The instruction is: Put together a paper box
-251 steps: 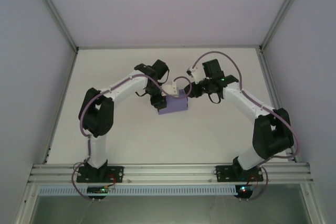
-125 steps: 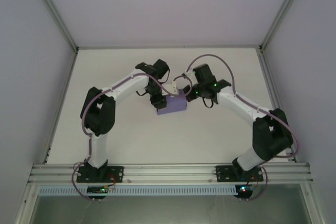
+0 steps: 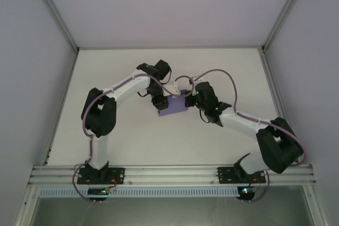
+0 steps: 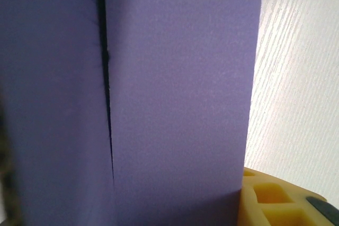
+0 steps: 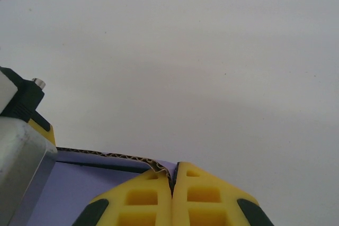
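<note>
The top camera looked steeply down from 6 o'clock; both wrist cameras pressed close on the shared paper box (image 3: 175, 108).

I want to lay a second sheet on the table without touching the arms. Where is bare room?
Free: the far strip of table between the arms and the back wall, and the near stretch between the paper box and the base rail. Crowded: the middle, where the left gripper and right gripper meet at the box.

A pale, off-white table (image 3: 159, 141) sits inside plain white walls (image 3: 169, 9) framed by grey metal posts (image 3: 53, 11) (evenly, softly lit); a slotted aluminium rail (image 3: 169, 173) runs along its near edge.
</note>
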